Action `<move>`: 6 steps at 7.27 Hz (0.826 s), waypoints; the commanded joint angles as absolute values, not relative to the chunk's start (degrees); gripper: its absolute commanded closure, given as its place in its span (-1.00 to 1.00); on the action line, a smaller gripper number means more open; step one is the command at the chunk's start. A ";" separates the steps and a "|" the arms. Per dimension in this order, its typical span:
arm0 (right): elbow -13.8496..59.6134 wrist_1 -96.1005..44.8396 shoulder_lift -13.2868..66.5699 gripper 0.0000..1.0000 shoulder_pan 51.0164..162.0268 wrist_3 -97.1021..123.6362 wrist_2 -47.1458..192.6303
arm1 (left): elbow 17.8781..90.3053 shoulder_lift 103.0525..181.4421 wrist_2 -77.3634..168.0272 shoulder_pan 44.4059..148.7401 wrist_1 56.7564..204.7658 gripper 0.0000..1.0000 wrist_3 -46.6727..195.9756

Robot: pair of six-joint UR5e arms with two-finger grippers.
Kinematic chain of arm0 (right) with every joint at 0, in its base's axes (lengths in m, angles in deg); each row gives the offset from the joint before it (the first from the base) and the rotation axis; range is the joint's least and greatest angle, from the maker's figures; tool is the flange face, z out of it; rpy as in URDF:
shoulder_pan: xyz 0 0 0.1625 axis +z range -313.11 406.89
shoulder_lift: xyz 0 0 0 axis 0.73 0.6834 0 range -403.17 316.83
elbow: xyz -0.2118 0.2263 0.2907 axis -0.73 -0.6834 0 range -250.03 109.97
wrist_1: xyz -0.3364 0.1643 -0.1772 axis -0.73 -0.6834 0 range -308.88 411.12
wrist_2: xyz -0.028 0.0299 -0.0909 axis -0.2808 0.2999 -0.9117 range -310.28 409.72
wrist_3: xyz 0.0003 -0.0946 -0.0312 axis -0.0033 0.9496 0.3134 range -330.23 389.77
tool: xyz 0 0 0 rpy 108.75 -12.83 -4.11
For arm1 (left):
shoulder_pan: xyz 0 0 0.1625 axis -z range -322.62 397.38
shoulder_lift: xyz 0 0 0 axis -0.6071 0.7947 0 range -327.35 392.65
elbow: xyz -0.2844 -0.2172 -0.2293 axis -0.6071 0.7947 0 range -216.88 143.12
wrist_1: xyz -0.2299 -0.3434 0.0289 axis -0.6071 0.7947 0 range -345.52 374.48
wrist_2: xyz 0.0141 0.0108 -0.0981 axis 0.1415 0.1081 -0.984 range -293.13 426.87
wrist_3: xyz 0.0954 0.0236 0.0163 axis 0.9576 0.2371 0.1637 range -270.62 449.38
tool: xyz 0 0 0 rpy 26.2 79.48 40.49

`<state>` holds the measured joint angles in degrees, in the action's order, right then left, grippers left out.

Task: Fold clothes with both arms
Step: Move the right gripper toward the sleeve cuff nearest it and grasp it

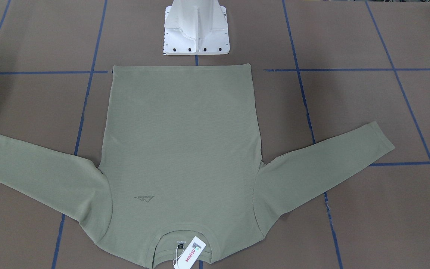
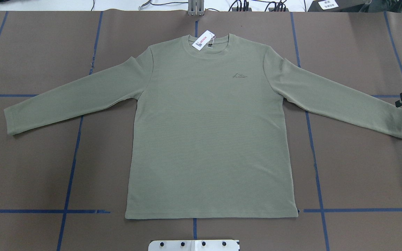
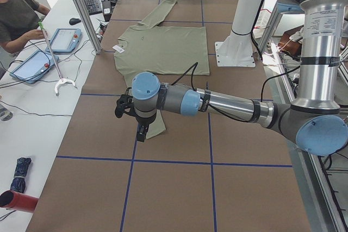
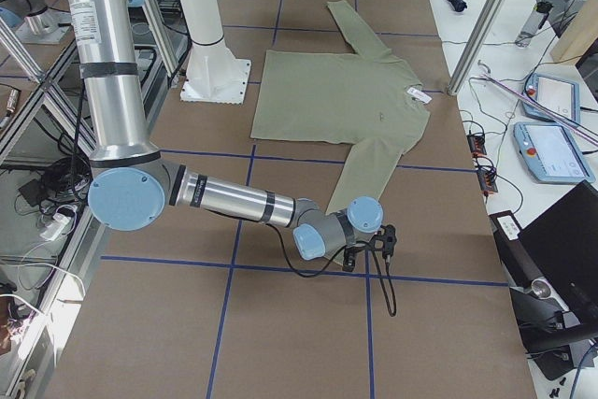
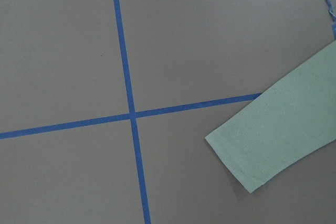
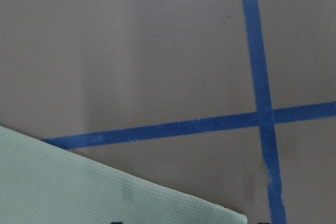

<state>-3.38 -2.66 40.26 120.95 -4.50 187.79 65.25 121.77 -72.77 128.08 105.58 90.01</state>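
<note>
Shirt (image 2: 208, 132), olive-green and long-sleeved, lies spread flat and face up on a brown table (image 2: 30, 167) crossed by blue tape lines (image 2: 71, 174). In the overhead view, a white pedestal base (image 2: 194, 245) sits nearest at 6 o'clock, just short of the hem. The 2 sleeves slant out toward 9 and 3 o'clock.

The left gripper (image 3: 140, 129) hangs above the 9 o'clock cuff (image 5: 252, 156), fingers pointing down. The cuff lies flat and free, and whether the jaws are parted cannot be told. The right gripper (image 4: 378, 240) sits just past the 3 o'clock cuff with no cloth seen in it, and its jaws are still well open but closing.

Farther on, a small tonal logo (image 2: 238, 76) marks the chest toward 1 o'clock. Farthest, at 12 o'clock, a white hang tag (image 2: 202, 42) rests at the collar.
</note>
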 commanded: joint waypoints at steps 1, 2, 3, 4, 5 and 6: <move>-4.81 -2.23 40.16 -0.69 120.46 -5.04 186.75 | 65.25 121.86 -72.79 128.08 105.62 -1.00 90.00; -4.81 -2.23 40.24 -0.61 120.45 -5.04 186.65 | 65.25 121.95 -72.79 128.08 105.62 -1.00 90.00; -4.90 -2.23 40.59 -0.51 120.45 -5.04 186.65 | 65.25 121.95 -72.79 128.08 105.62 -1.00 90.00; -4.90 -2.32 40.77 -0.38 120.45 -5.12 186.65 | 65.25 121.95 -72.79 128.08 105.62 -1.00 90.00; -4.99 -2.32 40.86 -0.15 120.45 -5.12 186.65 | 65.25 122.04 -72.79 128.08 105.62 -1.00 90.00; -5.07 -2.32 40.86 0.24 120.45 -5.21 186.65 | 65.34 122.04 -72.79 128.08 105.54 -1.00 90.00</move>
<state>-4.97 -2.31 40.78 120.46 -5.13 186.66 65.27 122.00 -72.79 128.08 105.61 90.00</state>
